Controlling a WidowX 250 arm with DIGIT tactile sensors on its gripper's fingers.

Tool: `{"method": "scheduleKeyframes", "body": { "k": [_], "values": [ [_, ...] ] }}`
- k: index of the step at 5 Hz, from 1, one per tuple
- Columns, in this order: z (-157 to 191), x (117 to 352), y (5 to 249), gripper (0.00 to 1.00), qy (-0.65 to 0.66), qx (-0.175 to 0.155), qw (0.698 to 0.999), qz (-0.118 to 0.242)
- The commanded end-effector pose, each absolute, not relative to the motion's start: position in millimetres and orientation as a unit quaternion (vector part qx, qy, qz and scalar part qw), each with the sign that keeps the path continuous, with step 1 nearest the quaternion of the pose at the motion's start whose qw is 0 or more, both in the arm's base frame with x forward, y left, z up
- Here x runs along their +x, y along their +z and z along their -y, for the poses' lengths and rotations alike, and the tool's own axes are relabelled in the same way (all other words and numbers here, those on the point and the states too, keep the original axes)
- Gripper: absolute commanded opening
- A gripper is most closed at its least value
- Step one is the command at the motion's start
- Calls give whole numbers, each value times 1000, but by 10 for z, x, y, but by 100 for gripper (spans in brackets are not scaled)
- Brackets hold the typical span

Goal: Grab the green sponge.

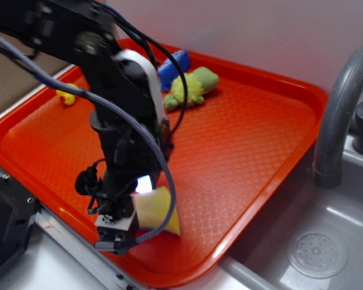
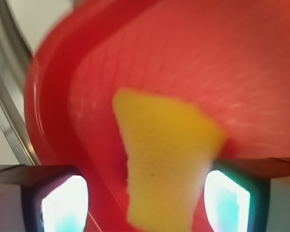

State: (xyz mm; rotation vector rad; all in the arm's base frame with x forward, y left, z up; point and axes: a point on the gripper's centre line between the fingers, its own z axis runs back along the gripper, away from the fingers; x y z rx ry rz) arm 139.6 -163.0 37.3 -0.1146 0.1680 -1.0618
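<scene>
Exterior view: claw (image 1: pixel 122 225) low over the near rim of the orange tray (image 1: pixel 248 145), with the green sponge (image 1: pixel 159 209) at its tip

Wrist view shows the yellow foam wedge (image 2: pixel 166 159) lying between the two fingers (image 2: pixel 63 203), which stand just beside its narrow end on either side; blur hides whether the pads actually touch it, so I cannot tell if the claw has hold of it. On the exterior picture the sponge sits at lower centre of the frame, near the tray's front edge. A fuzzy green plush toy (image 1: pixel 190 87), a blue sponge block (image 1: pixel 172 67) and a small yellow toy (image 1: pixel 66 96) lie toward the upper left. Grey faucet (image 1: pixel 342 115) and sink (image 1: pixel 317 254) fill the right side
</scene>
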Motion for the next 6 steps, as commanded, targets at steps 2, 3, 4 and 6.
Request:
{"method": "scheduleKeyframes", "body": {
  "k": [2, 3, 4, 6],
  "values": [
    [1695, 1418, 409, 0, -522, -4, 849, -77],
    [1690, 1421, 412, 0, -515, -5, 853, -86],
    [1696, 1424, 410, 0, -512, 0, 855, -88],
    [1545, 1524, 694, 0, -467, 35, 881, -71]
  ]
}}
